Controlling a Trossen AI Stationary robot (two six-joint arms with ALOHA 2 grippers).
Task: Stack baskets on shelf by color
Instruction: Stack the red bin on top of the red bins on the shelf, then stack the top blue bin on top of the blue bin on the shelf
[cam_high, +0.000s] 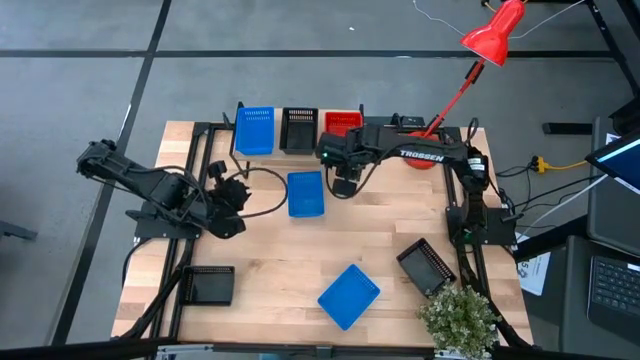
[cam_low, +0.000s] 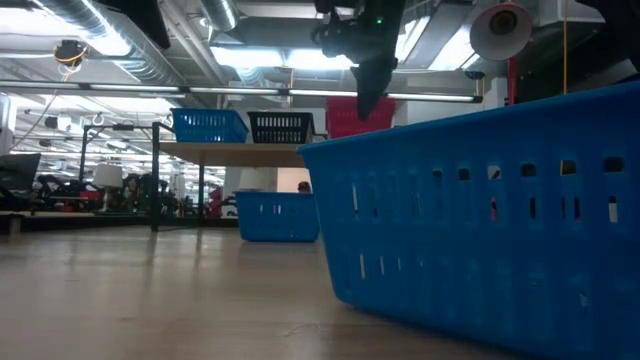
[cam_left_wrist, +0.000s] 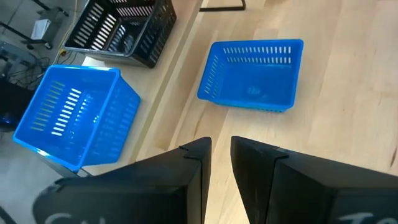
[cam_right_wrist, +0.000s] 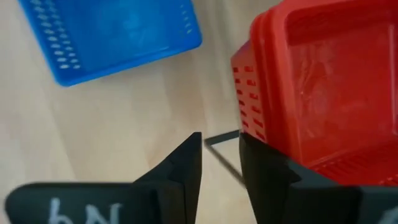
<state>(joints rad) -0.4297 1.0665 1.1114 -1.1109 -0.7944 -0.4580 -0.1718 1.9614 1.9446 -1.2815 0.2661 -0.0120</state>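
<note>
High view, starting at the near edge of the pale wood-grain table (cam_high: 270, 255): we see a black basket (cam_high: 211, 285) at the left corner, a blue basket (cam_high: 349, 295) lying askew in the middle, and another black basket (cam_high: 427, 265) tilted beside a leafy green plant (cam_high: 460, 318). All are rectangular moulded plastic with slotted mesh walls. Farther in, a second blue basket (cam_high: 305, 194) sits mid-table. Our left gripper (cam_high: 238, 192) hovers just beside it, empty, its dark fingers (cam_left_wrist: 193, 177) parted by a narrow slit. Our right gripper (cam_high: 343, 182) hangs in front of the shelf (cam_low: 235, 150), fingers slightly apart, holding nothing. On that light-wood plank stand a blue basket (cam_high: 254, 130), a black basket (cam_high: 299, 129), and nested red baskets (cam_high: 342, 122). A red lamp (cam_high: 494, 32) leans over the far corner.
</note>
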